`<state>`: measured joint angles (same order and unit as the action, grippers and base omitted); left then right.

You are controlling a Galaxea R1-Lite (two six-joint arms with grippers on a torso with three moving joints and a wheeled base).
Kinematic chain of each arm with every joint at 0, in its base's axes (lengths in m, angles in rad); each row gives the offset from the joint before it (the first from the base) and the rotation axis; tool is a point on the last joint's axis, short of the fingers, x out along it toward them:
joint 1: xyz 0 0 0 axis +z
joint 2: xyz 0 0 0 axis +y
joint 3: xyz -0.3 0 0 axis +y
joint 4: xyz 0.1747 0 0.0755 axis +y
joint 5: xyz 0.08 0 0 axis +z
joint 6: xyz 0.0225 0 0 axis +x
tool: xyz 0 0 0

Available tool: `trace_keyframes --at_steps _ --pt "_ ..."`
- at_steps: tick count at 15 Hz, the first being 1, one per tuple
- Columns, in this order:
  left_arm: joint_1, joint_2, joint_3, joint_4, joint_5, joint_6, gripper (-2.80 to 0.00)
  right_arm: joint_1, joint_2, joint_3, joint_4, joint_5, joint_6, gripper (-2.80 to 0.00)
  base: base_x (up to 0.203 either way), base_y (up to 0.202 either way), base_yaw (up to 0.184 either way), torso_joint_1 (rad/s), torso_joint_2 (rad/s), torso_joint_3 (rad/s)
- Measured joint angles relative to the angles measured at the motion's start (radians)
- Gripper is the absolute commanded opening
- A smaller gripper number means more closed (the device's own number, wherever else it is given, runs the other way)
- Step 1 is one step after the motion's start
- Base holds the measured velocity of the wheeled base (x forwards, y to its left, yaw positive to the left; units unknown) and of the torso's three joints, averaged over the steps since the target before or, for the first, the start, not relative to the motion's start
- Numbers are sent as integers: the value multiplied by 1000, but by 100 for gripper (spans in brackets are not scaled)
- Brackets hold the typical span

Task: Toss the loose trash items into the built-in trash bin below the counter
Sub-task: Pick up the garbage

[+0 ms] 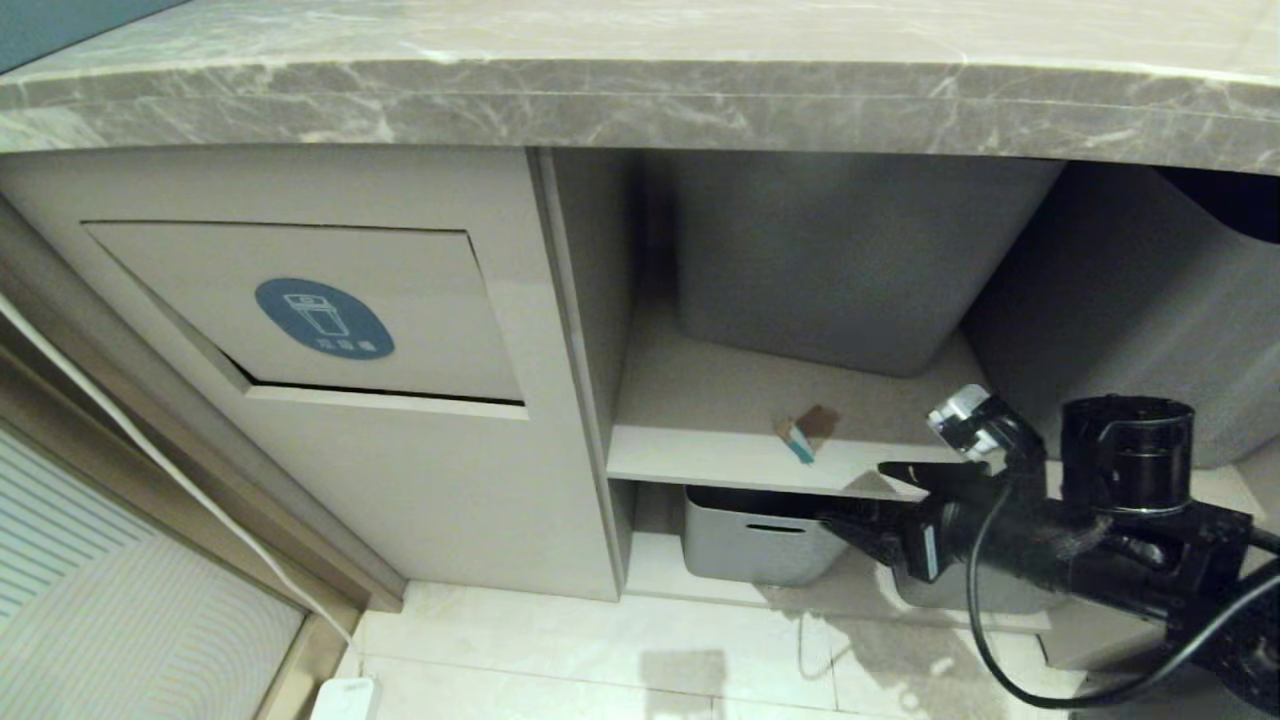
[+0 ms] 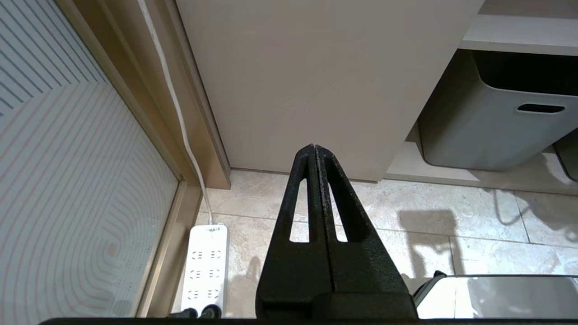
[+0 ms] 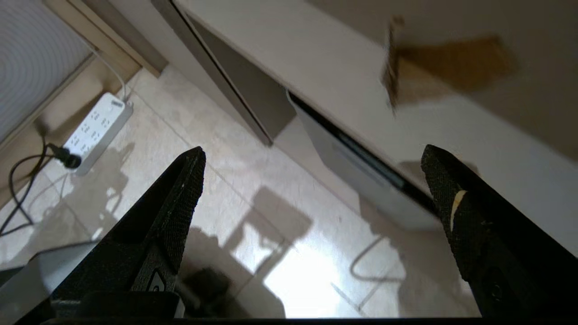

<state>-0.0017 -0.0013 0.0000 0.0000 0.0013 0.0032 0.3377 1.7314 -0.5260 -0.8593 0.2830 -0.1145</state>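
1. The right gripper (image 1: 868,498) hangs low at the right of the scene, in front of the open shelf bay, with its two fingers (image 3: 176,203) spread as wide as they go and nothing between them.
2. The only trash visible is a small brown cardboard scrap with a teal edge (image 1: 806,430). It lies on the beige shelf (image 1: 700,455) near its front lip, under the big grey tub (image 1: 850,260) and above the lower grey tub (image 1: 750,535).
3. From the claw the scrap sits up and slightly to the left, and a little farther in. The claw is just below shelf level, so I'd judge it must rise and reach inward to get at the scrap.
4. The scrap's long axis runs slantwise across the shelf, teal end nearest the front edge.
5. The built-in trash bin (image 1: 320,315), with its blue sticker, is well off to the left, under the counter (image 1: 640,105).
6. The left gripper (image 2: 314,153) is pressed shut, pointing at the cabinet base near the floor; the right arm is clearly the nearer one.
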Motion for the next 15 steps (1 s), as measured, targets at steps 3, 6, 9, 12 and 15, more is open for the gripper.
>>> trace_keyframes --at_steps 3,6,9,12,15 --pt "0 0 0 0 0 0 -280 50 145 -72 -179 -46 0 0 0 0 0 0 0 0" --pt "0 0 0 0 0 0 -280 69 264 -196 -222 -109 10 0 0 0 0 0 0 0" --pt "0 0 0 0 0 0 -280 78 339 -276 -223 -221 51 0 0 0 0 0 0 0" --pt "0 0 0 0 0 0 -280 80 364 -286 -222 -248 63 0 0 0 0 0 0 0" --pt "0 0 0 0 0 0 -280 81 372 -281 -222 -251 77 -280 0 0 0 0 0 0"
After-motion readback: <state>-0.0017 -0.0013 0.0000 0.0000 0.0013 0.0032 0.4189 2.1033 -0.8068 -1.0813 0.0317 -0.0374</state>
